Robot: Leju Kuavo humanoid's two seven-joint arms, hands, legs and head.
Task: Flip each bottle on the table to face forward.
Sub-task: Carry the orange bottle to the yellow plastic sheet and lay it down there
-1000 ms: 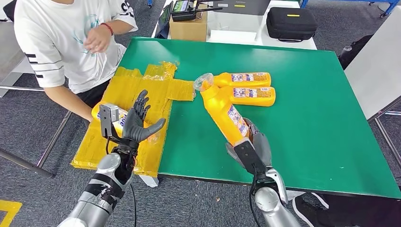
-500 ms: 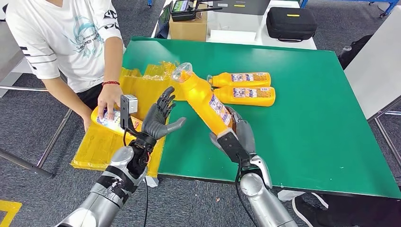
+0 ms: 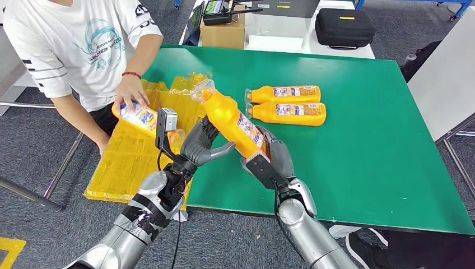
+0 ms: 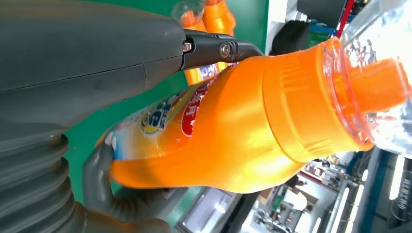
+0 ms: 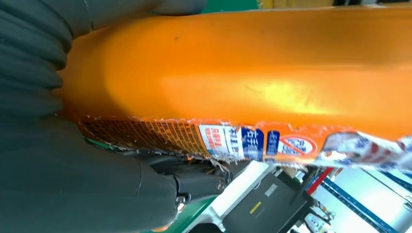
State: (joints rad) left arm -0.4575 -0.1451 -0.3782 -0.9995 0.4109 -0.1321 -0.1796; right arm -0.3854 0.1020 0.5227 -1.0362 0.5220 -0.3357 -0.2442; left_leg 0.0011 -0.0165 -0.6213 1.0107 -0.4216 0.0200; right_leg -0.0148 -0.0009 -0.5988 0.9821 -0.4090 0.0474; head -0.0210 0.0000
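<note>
The right hand (image 3: pixel 273 158) holds an orange bottle (image 3: pixel 235 124) by its bottom end, up off the green table (image 3: pixel 364 145). The bottle is long and leans. Its clear cap (image 3: pixel 202 89) points up and away toward the person (image 3: pixel 84 50), and its bottom sits low in the right hand's closed fingers. The left hand (image 3: pixel 201 147) is just beside the bottle with its fingers spread apart, and it holds nothing.

Two more orange bottles (image 3: pixel 285 104) lie flat on the table, touching side by side. Their caps point toward the robot's left side. There is lots of bare green table to the right of them. The near table edge is close under both hands.

A yellow sheet (image 3: pixel 131 162) hangs over the left edge of the table. The person holds another bottle (image 3: pixel 137 116) above it.

The left wrist view shows the label (image 4: pixel 170 114) on the held bottle up close. The right wrist view shows the torn edge of the label (image 5: pixel 233 141) and the plain orange side.
</note>
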